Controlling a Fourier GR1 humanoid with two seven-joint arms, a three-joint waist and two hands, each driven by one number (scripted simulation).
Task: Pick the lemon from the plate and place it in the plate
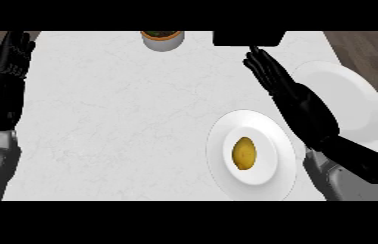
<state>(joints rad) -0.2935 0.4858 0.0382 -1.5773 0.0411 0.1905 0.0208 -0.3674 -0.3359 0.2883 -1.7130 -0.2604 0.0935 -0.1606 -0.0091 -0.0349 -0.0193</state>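
Even, bright light, soft shadows.
The counter (111,113) is lit flatly; faint shading is seen inside the plate (221,153) rim.

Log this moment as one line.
lemon on near plate | right hand open above counter | left hand resting | far plate bare

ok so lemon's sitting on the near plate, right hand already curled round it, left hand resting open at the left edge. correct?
Not quite. The head view shows the right hand open, fingers straight, above and beyond the near plate, not touching the lemon. The rest holds: the lemon lies on that plate, and the left hand rests open at the left edge.
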